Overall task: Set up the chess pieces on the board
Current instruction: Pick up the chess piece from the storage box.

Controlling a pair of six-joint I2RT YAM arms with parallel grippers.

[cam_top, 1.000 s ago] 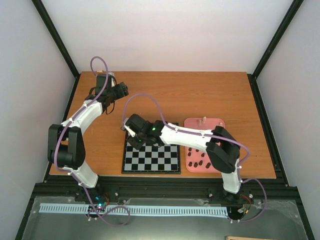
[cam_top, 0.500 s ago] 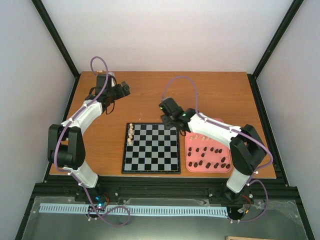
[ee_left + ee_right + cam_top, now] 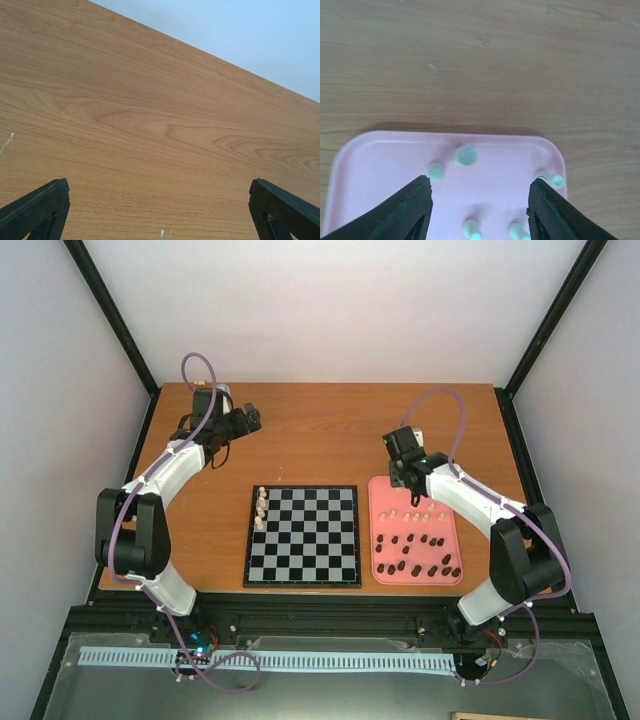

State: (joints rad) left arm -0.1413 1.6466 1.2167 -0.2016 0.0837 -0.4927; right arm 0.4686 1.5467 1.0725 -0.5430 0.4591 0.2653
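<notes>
The board point(image 3: 312, 540) lies in the middle of the table, with a few cream chess pieces point(image 3: 261, 508) in a line on its far-left squares. More cream pieces point(image 3: 410, 515) and several dark ones point(image 3: 415, 555) sit in the pink tray point(image 3: 373, 530). My right gripper point(image 3: 407, 478) hovers over the tray's far end. It stands open point(image 3: 480, 200), with nothing between its fingers and pale pieces point(image 3: 465, 155) below on the tray point(image 3: 380, 155). My left gripper point(image 3: 254, 420) is at the far left, open wide point(image 3: 160, 210) over bare wood.
The wooden table point(image 3: 330, 430) is framed by black rails and white walls. The tray lies just right of the board. In the left wrist view a few small white flecks point(image 3: 162, 233) mark the wood.
My right arm has swung right from the board's far-left corner to above the tray's far end. The left arm has stayed at the far left.
</notes>
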